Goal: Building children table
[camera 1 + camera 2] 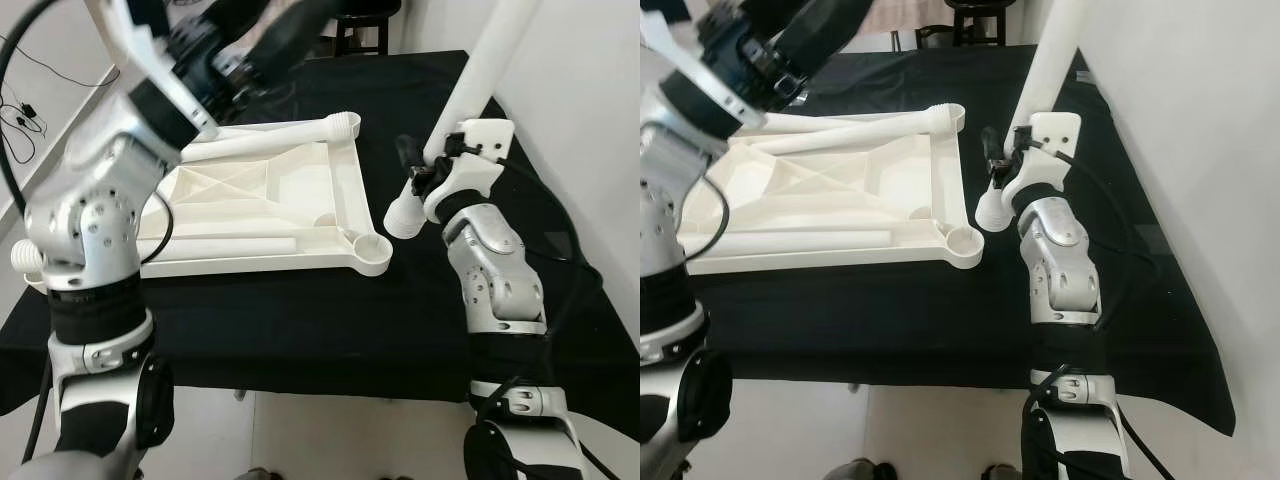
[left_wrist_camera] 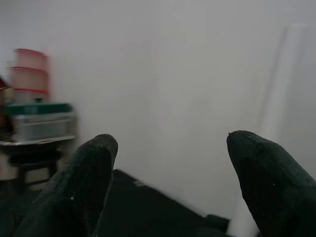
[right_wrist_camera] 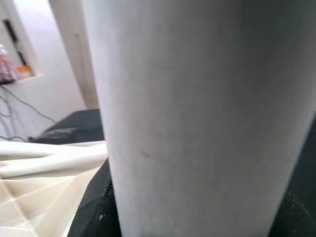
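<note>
A white plastic tabletop (image 1: 330, 190) lies upside down on the black cloth, its ribbed underside up and a round leg socket (image 1: 372, 245) at its near right corner. Three white legs lie on it, two along the far edge (image 1: 290, 135) and one along the near edge (image 1: 235, 244). My right gripper (image 1: 425, 175) is shut on a fourth white leg (image 1: 478, 75), holding it nearly upright with its lower end (image 1: 402, 218) just right of that socket. My left gripper (image 2: 168, 168) is open and raised above the far left of the tabletop, holding nothing.
The black-covered table (image 1: 300, 320) ends close to my body, with pale floor below. A white wall (image 1: 1200, 120) runs along the right side. A dark stool (image 1: 360, 30) stands beyond the far edge. Cables (image 1: 20, 100) lie on the floor at the left.
</note>
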Tool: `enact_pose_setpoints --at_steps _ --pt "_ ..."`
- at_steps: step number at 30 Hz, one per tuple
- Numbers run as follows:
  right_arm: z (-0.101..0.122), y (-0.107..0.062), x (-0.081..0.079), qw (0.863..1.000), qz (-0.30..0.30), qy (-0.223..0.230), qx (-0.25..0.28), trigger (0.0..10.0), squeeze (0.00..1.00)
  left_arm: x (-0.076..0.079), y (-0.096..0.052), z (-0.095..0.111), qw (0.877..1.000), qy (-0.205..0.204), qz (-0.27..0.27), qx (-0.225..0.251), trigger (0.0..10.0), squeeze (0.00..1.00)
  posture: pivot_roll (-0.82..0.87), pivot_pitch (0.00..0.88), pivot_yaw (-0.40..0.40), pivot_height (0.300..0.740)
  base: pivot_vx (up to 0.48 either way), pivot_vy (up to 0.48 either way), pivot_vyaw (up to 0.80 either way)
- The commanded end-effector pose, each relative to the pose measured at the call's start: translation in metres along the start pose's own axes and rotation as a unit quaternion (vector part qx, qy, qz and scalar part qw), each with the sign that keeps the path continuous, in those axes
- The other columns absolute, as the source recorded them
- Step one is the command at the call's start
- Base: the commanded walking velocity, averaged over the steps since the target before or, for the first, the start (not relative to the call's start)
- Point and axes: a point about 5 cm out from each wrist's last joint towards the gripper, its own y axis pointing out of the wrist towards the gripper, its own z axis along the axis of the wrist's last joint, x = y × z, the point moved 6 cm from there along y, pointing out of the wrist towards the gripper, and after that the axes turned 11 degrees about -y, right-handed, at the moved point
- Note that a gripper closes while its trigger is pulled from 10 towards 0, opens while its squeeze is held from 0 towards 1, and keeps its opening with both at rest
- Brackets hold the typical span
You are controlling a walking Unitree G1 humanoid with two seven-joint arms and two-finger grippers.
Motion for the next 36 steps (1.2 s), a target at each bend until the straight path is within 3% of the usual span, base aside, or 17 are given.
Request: enact_pose_setpoints --at_steps 1,2,3,4,5,6,7,9,16,21,28,30,36 --pt "0.024 0.002 -0.004 0.999 0.014 0.008 0.047 10.0 0.00 -0.020 -0.014 -0.007 0.999 0.001 0.054 -0.004 10.0 0.00 0.00 0.093 0.015 0.740 0.000 0.000 0.00" --pt "0.024 0.002 -0.004 0.999 0.014 0.008 0.047 10.0 0.00 -0.020 -0.014 -0.007 0.999 0.001 0.054 -0.004 10.0 0.00 0.00 0.093 0.015 0.740 0.000 0.000 0.00" --pt "0.034 0.000 -0.011 0.996 0.044 0.009 0.071 10.0 0.00 -0.033 -0.031 -0.035 0.994 -0.009 0.102 -0.032 10.0 0.00 0.00 0.100 0.015 0.740 0.000 0.000 0.00" --pt "0.034 0.000 -0.011 0.996 0.044 0.009 0.071 10.0 0.00 -0.033 -0.031 -0.035 0.994 -0.009 0.102 -0.032 10.0 0.00 0.00 0.100 0.015 0.740 0.000 0.000 0.00" --pt "0.037 -0.001 -0.014 0.995 0.056 0.007 0.079 10.0 0.00 -0.034 -0.038 -0.049 0.992 -0.015 0.113 -0.050 10.0 0.00 0.00 0.101 0.014 0.740 0.000 0.000 0.00" --pt "0.039 -0.003 -0.017 0.994 0.068 0.011 0.085 10.0 0.00 -0.032 -0.045 -0.065 0.990 -0.019 0.122 -0.071 10.0 0.00 0.00 0.101 0.012 0.740 0.000 0.000 0.61" --pt "0.039 -0.003 -0.017 0.994 0.068 0.011 0.085 10.0 0.00 -0.032 -0.045 -0.065 0.990 -0.019 0.122 -0.071 10.0 0.00 0.00 0.101 0.012 0.740 0.000 0.000 0.61" --pt "0.040 -0.004 -0.019 0.993 0.078 0.009 0.091 10.0 0.00 -0.025 -0.054 -0.086 0.987 -0.026 0.126 -0.097 10.0 0.00 0.01 0.106 0.013 0.740 0.000 0.000 0.71" --pt "0.040 -0.003 -0.015 0.992 0.074 0.022 0.099 10.0 0.00 -0.007 -0.063 -0.121 0.981 -0.039 0.146 -0.120 10.0 0.00 0.01 0.108 0.009 0.740 0.000 0.000 0.57" --pt "0.036 -0.004 -0.020 0.992 0.085 0.016 0.092 10.0 0.00 -0.005 -0.066 -0.138 0.977 -0.042 0.161 -0.136 10.0 0.00 0.01 0.106 0.011 0.740 0.000 0.000 0.00" --pt "0.030 -0.007 -0.027 0.990 0.113 0.005 0.085 10.0 0.00 0.024 -0.069 -0.161 0.978 -0.063 0.117 -0.160 10.0 0.00 0.00 0.104 0.015 0.740 0.000 0.000 0.00" --pt "0.029 -0.006 -0.024 0.989 0.120 0.001 0.083 10.0 0.00 0.034 -0.072 -0.167 0.978 -0.065 0.101 -0.168 10.0 0.00 0.01 0.105 0.011 0.740 0.000 0.000 0.00" --pt "0.032 -0.004 -0.013 0.987 0.132 -0.011 0.086 10.0 0.00 0.040 -0.079 -0.174 0.978 -0.066 0.097 -0.171 10.0 0.00 0.01 0.116 0.008 0.740 0.000 0.000 0.00"
